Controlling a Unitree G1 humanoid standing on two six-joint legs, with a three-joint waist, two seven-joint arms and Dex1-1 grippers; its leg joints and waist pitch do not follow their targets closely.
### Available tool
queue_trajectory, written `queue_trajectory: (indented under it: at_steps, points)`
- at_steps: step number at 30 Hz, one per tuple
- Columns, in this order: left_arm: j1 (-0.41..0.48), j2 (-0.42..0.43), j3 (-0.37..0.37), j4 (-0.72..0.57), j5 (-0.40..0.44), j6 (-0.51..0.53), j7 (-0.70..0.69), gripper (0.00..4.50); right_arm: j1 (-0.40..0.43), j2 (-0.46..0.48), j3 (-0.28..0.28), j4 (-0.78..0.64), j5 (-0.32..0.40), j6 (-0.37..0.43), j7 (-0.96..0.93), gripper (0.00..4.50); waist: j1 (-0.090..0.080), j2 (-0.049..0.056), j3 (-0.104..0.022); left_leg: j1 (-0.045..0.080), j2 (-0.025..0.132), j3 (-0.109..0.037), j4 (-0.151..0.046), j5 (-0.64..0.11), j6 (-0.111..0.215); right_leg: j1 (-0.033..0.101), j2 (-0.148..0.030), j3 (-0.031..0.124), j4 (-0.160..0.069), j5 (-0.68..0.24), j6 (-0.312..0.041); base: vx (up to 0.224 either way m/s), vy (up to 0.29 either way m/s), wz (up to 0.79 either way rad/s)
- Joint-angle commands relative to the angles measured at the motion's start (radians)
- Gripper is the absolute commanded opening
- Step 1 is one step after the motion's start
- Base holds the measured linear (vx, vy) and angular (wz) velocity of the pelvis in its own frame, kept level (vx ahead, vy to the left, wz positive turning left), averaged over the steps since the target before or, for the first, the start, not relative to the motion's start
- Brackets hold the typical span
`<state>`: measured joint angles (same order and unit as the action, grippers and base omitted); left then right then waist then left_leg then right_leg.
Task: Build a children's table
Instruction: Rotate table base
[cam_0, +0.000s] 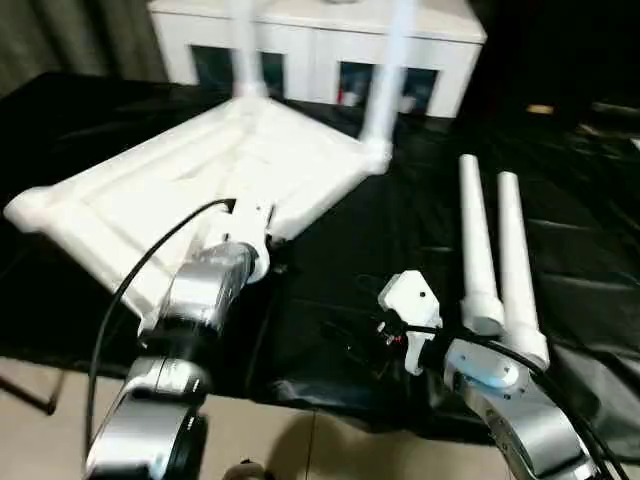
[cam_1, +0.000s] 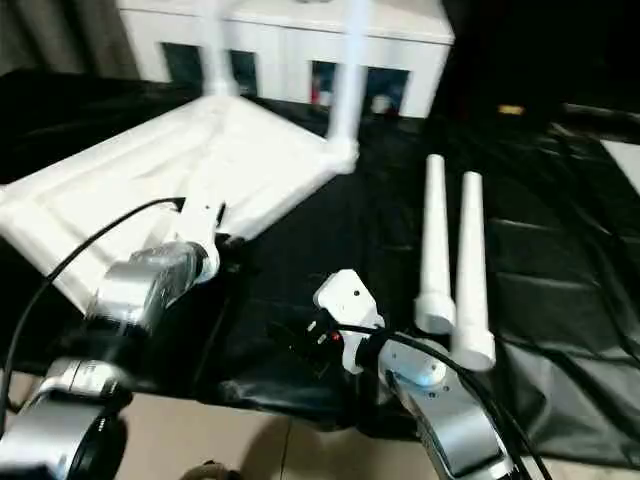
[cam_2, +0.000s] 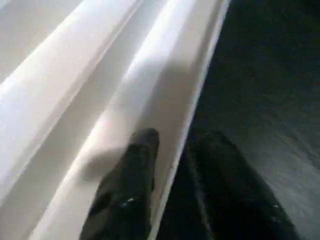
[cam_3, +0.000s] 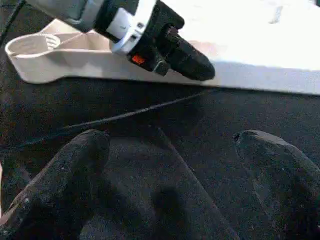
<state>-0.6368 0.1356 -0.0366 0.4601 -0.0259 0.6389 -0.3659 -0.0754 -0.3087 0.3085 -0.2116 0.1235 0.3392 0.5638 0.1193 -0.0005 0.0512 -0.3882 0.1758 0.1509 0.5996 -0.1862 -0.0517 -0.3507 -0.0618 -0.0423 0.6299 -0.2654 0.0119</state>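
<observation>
On the black-covered surface the children's table lay upside down at the robot's left, ribbed underside up, with two legs standing in the far corner sockets. The left gripper was opening around the table top's near rim, one finger inside and one outside. Two loose legs lay side by side at the right. The right gripper hovered over the cloth near them, fingers spread and empty

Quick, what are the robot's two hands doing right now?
Left gripper: opening around the table top's rim.
Right gripper: open, holding nothing, above the black cloth.
</observation>
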Motion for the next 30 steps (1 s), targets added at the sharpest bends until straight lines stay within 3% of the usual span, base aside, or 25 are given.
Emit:
queue_trajectory:
  at_steps: [1,7,9,10,12,13,14,15,16,19,24,30]
  points:
    - [0.012,0.02,-0.052,-0.104,-0.017,-0.012,-0.071,1.9,-0.003,-0.002,-0.011,0.005,0.0,-0.009,-0.01,4.5,-0.005,0.008,-0.065,0.025,0.061,-0.018,-0.068,-0.047,0.063,0.034,-0.083,0.042,-0.051,0.291,-0.259,0.0,0.0,0.0]
    - [0.072,0.122,-0.044,-0.285,-0.068,0.015,-0.169,2.37,-0.002,0.004,-0.011,0.002,-0.004,-0.011,-0.009,4.5,-0.024,0.007,-0.058,0.023,0.055,-0.017,-0.077,-0.116,0.026,0.035,-0.082,0.044,-0.059,0.188,-0.24,0.0,0.0,0.0]
    - [0.113,0.229,-0.015,-0.385,-0.105,0.043,-0.279,2.38,-0.002,0.007,-0.012,0.001,-0.002,-0.011,-0.007,4.5,-0.033,0.004,-0.057,0.021,0.055,-0.017,-0.079,-0.108,0.022,0.035,-0.08,0.044,-0.058,0.181,-0.238,0.0,0.0,0.0]
    - [0.126,0.261,-0.011,-0.411,-0.118,0.05,-0.319,2.66,-0.002,0.007,-0.012,0.001,-0.002,-0.011,-0.008,4.5,-0.033,0.007,-0.06,0.022,0.055,-0.02,-0.078,-0.097,0.021,0.036,-0.081,0.043,-0.055,0.185,-0.237,0.0,0.0,0.0]
    - [0.165,0.369,0.0,-0.452,-0.122,0.057,-0.399,2.77,-0.002,0.006,-0.012,0.001,-0.001,-0.011,-0.006,4.5,-0.042,0.011,-0.059,0.026,0.052,-0.015,-0.075,-0.087,0.02,0.029,-0.073,0.043,-0.055,0.191,-0.238,0.0,0.0,0.0]
    - [0.199,0.453,0.011,-0.456,-0.116,0.022,-0.465,2.77,-0.003,0.006,-0.012,0.002,0.0,-0.01,-0.003,4.5,-0.045,0.013,-0.057,0.023,0.049,-0.015,-0.077,-0.081,0.021,0.028,-0.07,0.043,-0.055,0.188,-0.232,0.0,0.0,0.0]
    - [0.205,0.466,0.013,-0.456,-0.115,0.016,-0.476,2.8,-0.003,0.006,-0.012,0.002,0.001,-0.01,-0.002,4.5,-0.047,0.004,-0.056,0.024,0.048,-0.014,-0.078,-0.085,0.022,0.029,-0.069,0.043,-0.057,0.177,-0.227,0.0,0.0,0.0]
    - [0.228,0.516,0.021,-0.456,-0.116,-0.008,-0.513,2.8,-0.003,0.006,-0.01,0.002,0.001,-0.009,0.0,4.5,-0.051,0.01,-0.055,0.026,0.048,-0.012,-0.08,-0.097,0.017,0.025,-0.067,0.042,-0.056,0.16,-0.225,0.0,0.0,0.0]
    - [0.258,0.58,0.034,-0.449,-0.111,-0.04,-0.556,2.99,-0.005,0.006,-0.006,0.002,0.001,-0.009,0.005,4.5,-0.049,0.009,-0.055,0.027,0.049,-0.015,-0.08,-0.1,0.016,0.025,-0.07,0.042,-0.058,0.147,-0.224,0.0,0.0,0.0]
    - [0.317,0.712,0.077,-0.41,-0.1,-0.078,-0.625,2.99,-0.009,0.009,-0.002,0.005,0.005,-0.01,0.015,4.5,-0.05,0.015,-0.051,0.034,0.051,-0.013,-0.088,-0.16,-0.005,0.015,-0.067,0.042,-0.06,0.083,-0.217,0.0,0.0,0.0]
    - [0.361,0.812,0.126,-0.372,-0.094,-0.07,-0.64,2.99,-0.012,0.011,0.0,0.007,0.004,-0.01,0.018,4.5,-0.05,0.012,-0.049,0.035,0.052,-0.013,-0.094,-0.199,-0.029,0.012,-0.07,0.045,-0.06,0.063,-0.212,0.0,0.0,0.0]
    - [0.361,0.812,0.126,-0.372,-0.094,-0.07,-0.64,2.99,-0.012,0.011,0.0,0.007,0.004,-0.01,0.018,4.5,-0.038,0.012,-0.054,0.035,0.05,-0.011,-0.088,-0.149,-0.028,0.015,-0.071,0.045,-0.054,0.137,-0.215,0.0,0.0,0.0]
